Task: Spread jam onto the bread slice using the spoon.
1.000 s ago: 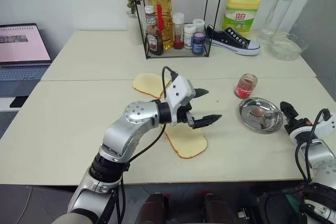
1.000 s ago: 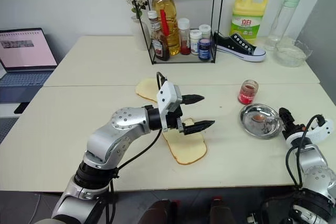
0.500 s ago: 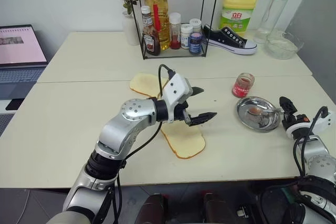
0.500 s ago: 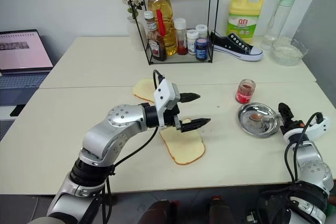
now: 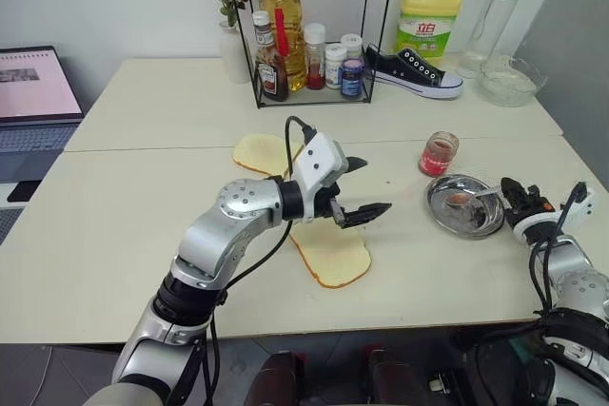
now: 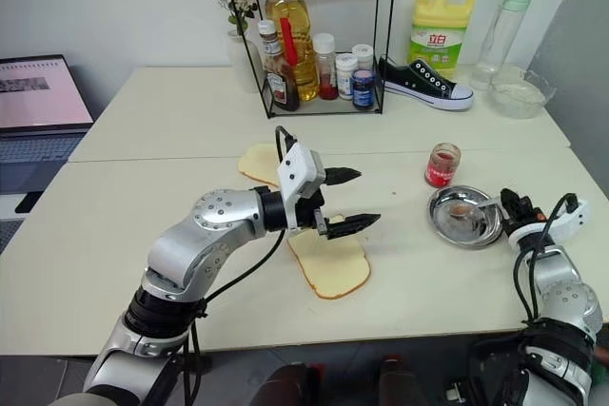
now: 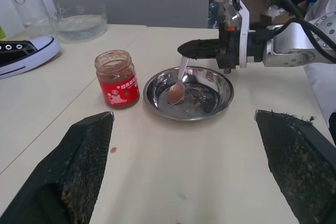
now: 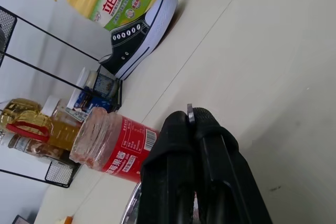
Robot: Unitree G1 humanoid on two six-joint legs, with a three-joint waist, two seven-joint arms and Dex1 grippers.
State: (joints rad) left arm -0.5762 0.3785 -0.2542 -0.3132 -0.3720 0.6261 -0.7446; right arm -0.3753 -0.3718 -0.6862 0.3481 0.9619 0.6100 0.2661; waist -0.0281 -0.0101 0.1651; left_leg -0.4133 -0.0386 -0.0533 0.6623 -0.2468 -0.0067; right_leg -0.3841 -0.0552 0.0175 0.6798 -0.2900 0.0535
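My black right gripper [image 7: 202, 49]; white plastic spoon [image 7: 179, 81]; red-labelled clear glass jam jar [image 7: 116, 78]; pale cream, golden-crusted bread slice [image 5: 333, 252].

The left arm [image 5: 233, 225] is shiny silver metal with round joints, and small dark screw holes dot the elbow. Its wrist is a white boxy block. A thin black cable loops up over that block. The left gripper [image 5: 363, 189] has two black pointed fingers — rough and grainy up close. The right arm [image 5: 576, 282] is silver too, with black cables curling around it — its fingers [image 7: 202, 49] are black.
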